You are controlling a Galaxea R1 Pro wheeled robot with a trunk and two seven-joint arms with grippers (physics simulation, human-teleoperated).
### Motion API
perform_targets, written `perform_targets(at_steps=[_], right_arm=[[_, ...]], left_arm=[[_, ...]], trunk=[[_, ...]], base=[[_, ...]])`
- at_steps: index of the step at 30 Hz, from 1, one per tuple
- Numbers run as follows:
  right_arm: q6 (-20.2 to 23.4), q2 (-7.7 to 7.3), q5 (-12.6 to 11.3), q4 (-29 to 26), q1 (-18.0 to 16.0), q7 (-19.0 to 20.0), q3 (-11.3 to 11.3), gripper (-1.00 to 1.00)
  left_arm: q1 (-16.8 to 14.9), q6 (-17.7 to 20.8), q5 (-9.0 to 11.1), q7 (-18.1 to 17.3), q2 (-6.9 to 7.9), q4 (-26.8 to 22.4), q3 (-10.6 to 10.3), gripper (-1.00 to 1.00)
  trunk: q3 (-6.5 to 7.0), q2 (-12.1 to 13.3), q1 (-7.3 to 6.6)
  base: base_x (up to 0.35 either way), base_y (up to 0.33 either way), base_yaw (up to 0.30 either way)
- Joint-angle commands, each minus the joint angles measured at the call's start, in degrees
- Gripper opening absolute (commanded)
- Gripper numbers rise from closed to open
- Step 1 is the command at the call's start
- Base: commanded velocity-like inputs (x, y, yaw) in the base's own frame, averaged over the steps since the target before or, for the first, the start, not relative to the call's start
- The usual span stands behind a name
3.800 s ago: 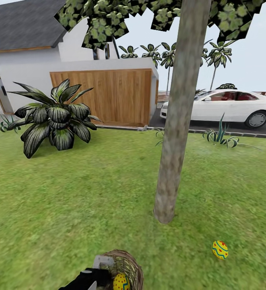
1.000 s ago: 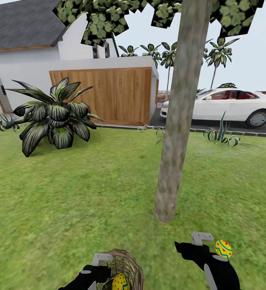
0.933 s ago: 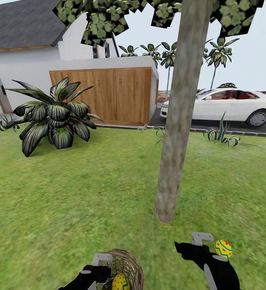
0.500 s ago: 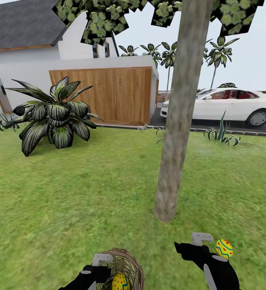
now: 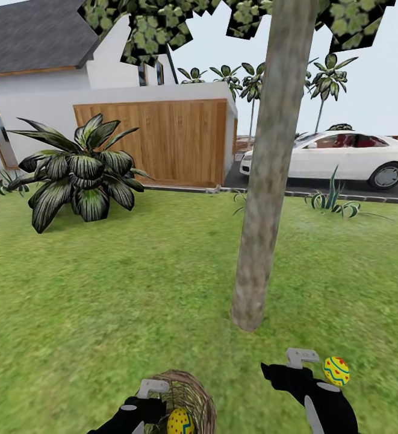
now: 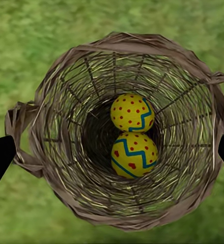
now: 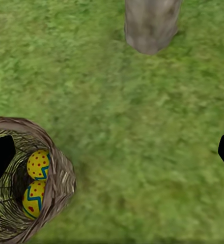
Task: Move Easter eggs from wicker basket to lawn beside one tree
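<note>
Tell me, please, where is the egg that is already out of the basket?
In the head view, the egg lies on the lawn, on the right, near the tree base, just beyond the right gripper.

a home's front garden. a mown lawn (image 5: 132, 289) runs up to a white house (image 5: 48, 114) with a grey roof (image 5: 30, 36) and a wooden garage door (image 5: 153, 141). a white car (image 5: 343, 158) sits on the driveway beyond. a tree (image 5: 268, 181) rises from the grass, a broad-leaved shrub (image 5: 78, 172) grows by the wall, and palms (image 5: 247, 84) stand behind.
</note>
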Motion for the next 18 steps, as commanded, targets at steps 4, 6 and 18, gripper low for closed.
perform_targets(at_steps=[4, 6, 18], right_arm=[[0.28, 0.06, -0.10, 0.02, -0.04, 0.26, -0.17, 1.00], [0.27, 0.06, -0.10, 0.09, -0.04, 0.26, -0.16, 1.00], [0.27, 0.00, -0.10, 0.30, -0.04, 0.26, -0.23, 1.00]], left_arm=[[-0.04, 0.22, 0.47, 0.46, 0.05, -0.13, -0.55, 1.00], [-0.04, 0.22, 0.44, 0.44, 0.05, -0.13, -0.57, 1.00], [-0.04, 0.14, 0.41, 0.37, -0.01, -0.13, -0.71, 1.00]], trunk=[[-0.79, -1.67, 0.89], [-1.15, -2.47, 1.33], [-3.31, -7.28, 3.96]], base=[[0.000, 0.000, 0.000], [0.000, 0.000, 0.000], [0.000, 0.000, 0.000]])
